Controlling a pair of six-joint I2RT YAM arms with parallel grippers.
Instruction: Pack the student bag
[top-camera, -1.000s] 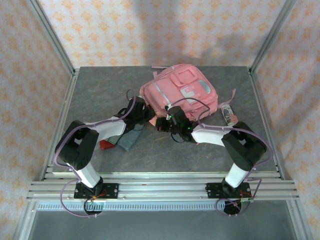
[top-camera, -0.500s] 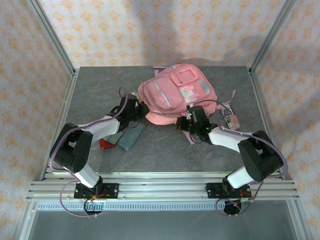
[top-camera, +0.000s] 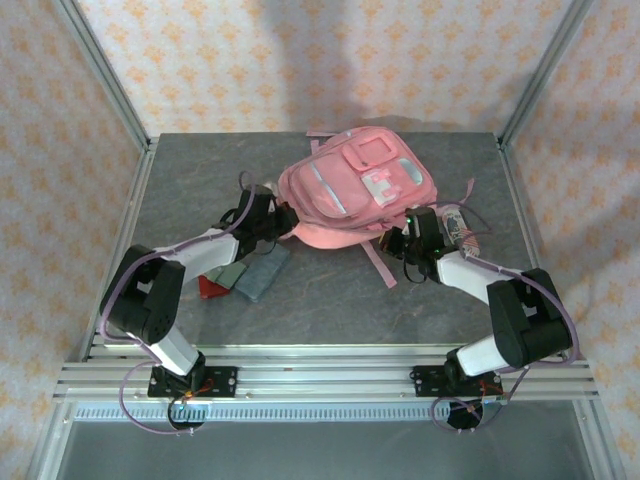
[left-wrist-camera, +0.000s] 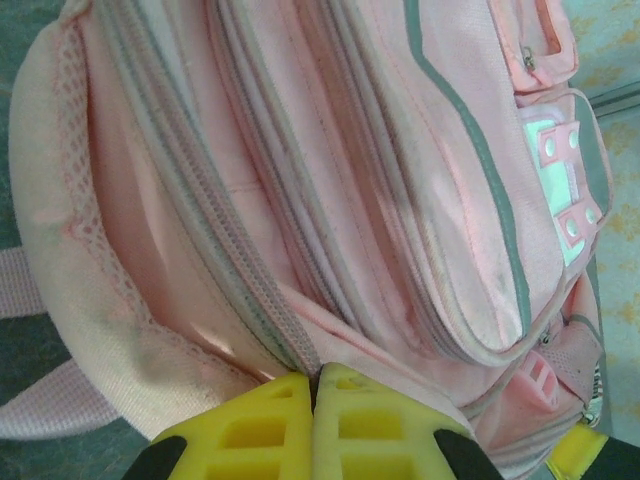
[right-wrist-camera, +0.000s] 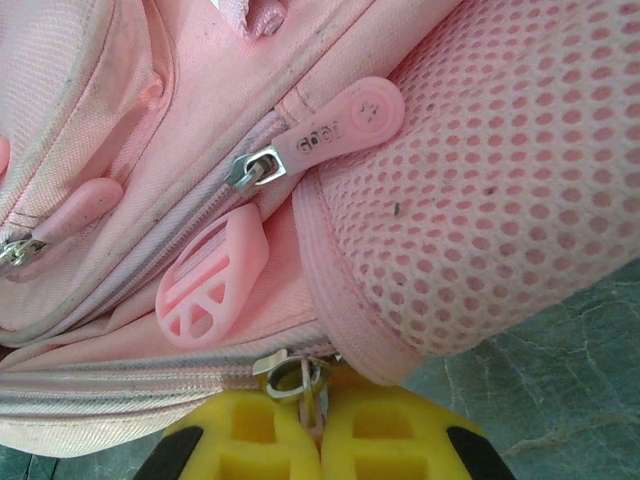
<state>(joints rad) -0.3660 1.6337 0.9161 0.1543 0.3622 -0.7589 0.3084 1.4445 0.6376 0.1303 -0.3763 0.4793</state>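
Bag (top-camera: 355, 190) lies front-up on table (top-camera: 200, 180), toward far side. Soft, floppy, I judge light; pinch at straps (top-camera: 380, 262), not loose cloth. Left gripper (top-camera: 283, 222) at bag's left edge, arm stretched low; right gripper (top-camera: 412, 228) at right corner, elbow bent.
Left wrist: fingers (left-wrist-camera: 262, 425) shut against zip track (left-wrist-camera: 255, 310); whether pinching anything, I can't tell.
Right wrist: fingers (right-wrist-camera: 250, 435) closed on metal zip pull (right-wrist-camera: 293, 378).

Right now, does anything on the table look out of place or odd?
Nothing looks damaged or spilled. The student bag lies skewed, one strap trailing toward the near edge; a grey pouch and a red item lie outside it.
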